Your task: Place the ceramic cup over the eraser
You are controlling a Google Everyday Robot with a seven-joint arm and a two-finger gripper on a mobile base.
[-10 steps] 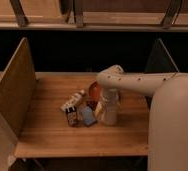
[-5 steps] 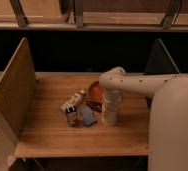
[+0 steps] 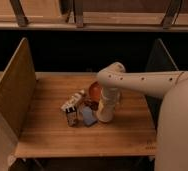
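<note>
The scene is dim and warm, with a brownish cast over everything. Soft light falls from above onto the tabletop [image 3: 42,135], whose wood, along with the pale arm [image 3: 142,82], is the brightest surface. The arm's top is lit and its underside shaded. Behind the tabletop a wide band lies in near-black shadow. The pincer [image 3: 105,116], above the tabletop near the orange plate [image 3: 94,90], sits in muted light.

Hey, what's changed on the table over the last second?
The end effector, by the orange plate, closed on the cup; the arm barely shifted. The cup, eraser, blue piece and white bottle stayed where they were.
</note>
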